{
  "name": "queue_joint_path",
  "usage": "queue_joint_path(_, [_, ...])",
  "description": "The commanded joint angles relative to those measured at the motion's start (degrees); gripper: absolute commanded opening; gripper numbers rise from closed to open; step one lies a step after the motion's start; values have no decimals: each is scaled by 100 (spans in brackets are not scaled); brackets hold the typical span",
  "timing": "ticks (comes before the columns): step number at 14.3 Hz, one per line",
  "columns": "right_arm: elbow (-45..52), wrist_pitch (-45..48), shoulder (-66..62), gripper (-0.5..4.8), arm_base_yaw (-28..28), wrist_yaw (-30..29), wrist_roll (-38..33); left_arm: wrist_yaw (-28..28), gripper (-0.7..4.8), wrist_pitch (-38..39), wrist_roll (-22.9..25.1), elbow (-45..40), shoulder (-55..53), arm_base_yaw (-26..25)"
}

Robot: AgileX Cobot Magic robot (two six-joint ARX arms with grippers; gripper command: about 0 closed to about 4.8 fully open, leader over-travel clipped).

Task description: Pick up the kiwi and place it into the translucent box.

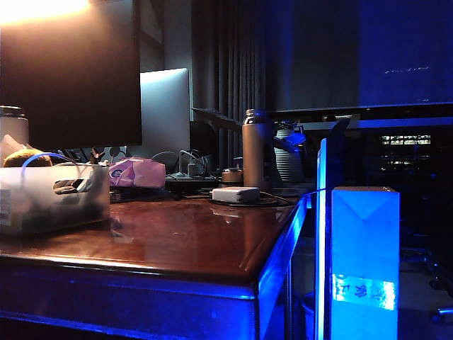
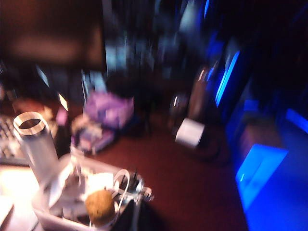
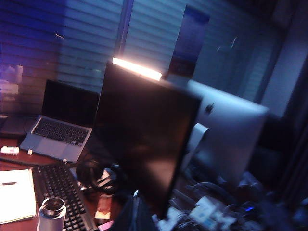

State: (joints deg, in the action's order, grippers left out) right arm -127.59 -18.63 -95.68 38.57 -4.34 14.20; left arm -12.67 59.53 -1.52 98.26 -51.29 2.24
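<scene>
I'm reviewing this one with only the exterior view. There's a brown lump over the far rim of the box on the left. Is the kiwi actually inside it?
Observer: Yes. The left wrist view looks down into the box, and the kiwi lies inside among the clutter.
Operator: I see no arms. Where are the grippers?
Observer: The left gripper is only a dark blur in its own camera's view, high above the table. It is shut.
Operator: And the right one?
Observer: The right gripper is shut. Its camera faces the monitor, away from the box.
</scene>
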Motion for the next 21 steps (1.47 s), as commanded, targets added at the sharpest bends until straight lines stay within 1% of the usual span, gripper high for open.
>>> queue_joint_path(1, [-7, -1073, 1147, -1, 15, 74, 111, -7, -3, 315, -74, -39, 1032, -4])
queue_joint_path(3, [-7, -1950, 1878, -1, 15, 81, 111, -13, -3, 691, -68, -131, 1530, -15])
queue_joint_path(4, [-7, -2455, 2271, -1, 15, 109, 111, -48, -3, 833, -63, -330, 1792, -20])
queue_joint_path(5, [-4, -2852, 2586, -1, 15, 179, 111, -258, -3, 903, -66, -623, 2039, -22])
queue_joint_path(7, [2, -3700, 3034, -1, 15, 188, 111, -660, -3, 872, -63, -1600, 2643, -77])
queue_joint_path(8, [11, -4212, 3176, -1, 15, 190, 109, -887, -3, 719, -66, -2218, 3008, -188])
queue_joint_path(9, [120, -4614, 3298, -1, 15, 192, 109, -1038, -3, 448, -72, -2881, 3429, -339])
queue_joint_path(10, [461, -4743, 3460, -1, 15, 181, 96, -1073, -3, 76, -127, -3587, 3954, -509])
queue_joint_path(11, [1279, -4494, 3775, -1, 15, 46, 35, -1067, -3, -514, -358, -4463, 4699, -835])
queue_joint_path(12, [1971, -4105, 4013, -1, 20, -83, -98, -1073, -3, -745, -361, -4935, 5104, -1051])
queue_joint_path(13, [2774, -3501, 4288, -1, 28, -212, -236, -1276, -3, -761, -365, -5246, 5119, -1211])
queue_joint_path(14, [3633, -2800, 4656, -1, 31, -275, -356, -1582, -3, -986, -472, -5501, 5117, -1259])
queue_joint_path(15, [4500, -2028, 4972, -1, 44, -350, -442, -1534, -3, -1338, -444, -5727, 5119, -1268])
queue_joint_path(16, [5455, -1215, 5379, -1, 44, -337, -553, -1333, -3, -1657, -446, -5919, 5119, -1263])
queue_joint_path(17, [6194, -599, 5689, -1, 39, -302, -643, -1241, -3, -2017, -455, -6100, 5117, -1263])
queue_joint_path(18, [7040, 61, 6037, -1, 26, -109, -669, -1180, -3, -2304, -459, -6275, 5119, -1263])
queue_joint_path(19, [7663, 428, 6310, -1, 26, 291, -675, -859, -3, -2457, -479, -6435, 5117, -1261])
queue_joint_path(20, [8157, 595, 6518, -1, 26, 610, -682, -372, -3, -2490, -494, -6605, 5119, -1261])
queue_joint_path(21, [8559, 693, 6697, -1, 26, 942, -717, -157, -3, -2533, -494, -6780, 5117, -1261])
